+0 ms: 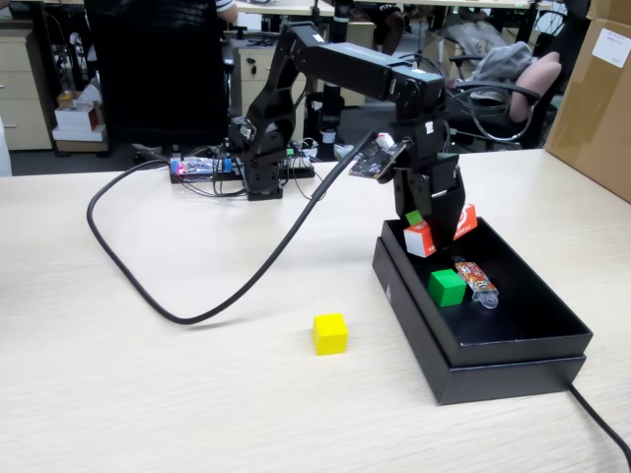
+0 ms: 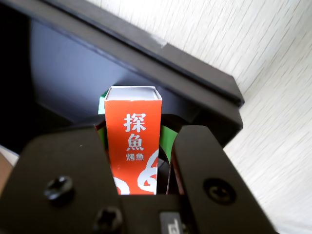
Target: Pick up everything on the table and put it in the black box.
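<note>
In the fixed view: arm bent over the near-back corner of the black box [image 1: 513,345], gripper [image 1: 434,235] lowered above its inside and clenched on the red packet [image 1: 422,237], held across the jaws, white end toward the camera side and red end showing behind the arm. Packet apart from the box floor, so not yet released. Already inside the box: green cube [image 1: 447,287] and, just beside it, a wrapped candy [image 1: 475,280] with clear ends. Something small and green visible just above the packet, right at the jaws; cannot tell what. Still out on the table [image 1: 148,374]: yellow cube [image 1: 329,333], in front of the box's left wall, near but not touching. Thick black cable [image 1: 177,313] curving over the table well to the left. In the wrist view: red packet [image 2: 132,141] standing between the two black jaws, white print facing the camera, top end free, box wall [image 2: 146,63] behind and light table beyond. Gripper [image 2: 139,161] pressing both long sides. Probably a light thin-card packet, stiff enough but easy to dent; grip on long flat sides seems right, with gentle force. Yellow cube likely light, rigid, with smooth faces; best taken on two opposite flat faces, near the middle.
</note>
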Tool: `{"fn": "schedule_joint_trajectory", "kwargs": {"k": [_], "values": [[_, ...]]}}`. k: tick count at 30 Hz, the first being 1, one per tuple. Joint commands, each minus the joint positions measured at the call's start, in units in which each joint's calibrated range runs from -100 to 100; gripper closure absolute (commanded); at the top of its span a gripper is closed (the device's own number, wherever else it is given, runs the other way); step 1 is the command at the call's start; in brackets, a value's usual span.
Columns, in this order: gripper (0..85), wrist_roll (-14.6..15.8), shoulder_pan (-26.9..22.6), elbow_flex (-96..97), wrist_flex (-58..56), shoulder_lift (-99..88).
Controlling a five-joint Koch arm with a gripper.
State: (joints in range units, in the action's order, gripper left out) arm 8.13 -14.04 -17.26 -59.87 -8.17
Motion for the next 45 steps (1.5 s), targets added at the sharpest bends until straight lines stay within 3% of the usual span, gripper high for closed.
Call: {"fn": "schedule_joint_trajectory", "kwargs": {"k": [1, 5, 7, 12, 18, 23, 28, 34, 45], "values": [[75.3, -0.73, 0.68, -1.14, 2.11, -1.64], [72.9, -1.22, 0.93, 0.58, 2.11, -1.99], [62.4, -1.51, 0.73, 1.30, 2.11, -1.99], [46.2, -2.00, 0.44, 2.75, 2.11, -3.13], [46.2, -2.05, 1.90, 0.67, 1.08, -10.71], [46.0, -2.78, 7.72, -0.69, 1.16, -14.72], [40.4, -4.84, 13.48, 7.11, 1.42, -15.75], [40.3, -6.89, 16.61, 18.26, 7.56, -14.15], [40.8, -7.33, 14.90, 14.45, 16.54, -7.95]]}}
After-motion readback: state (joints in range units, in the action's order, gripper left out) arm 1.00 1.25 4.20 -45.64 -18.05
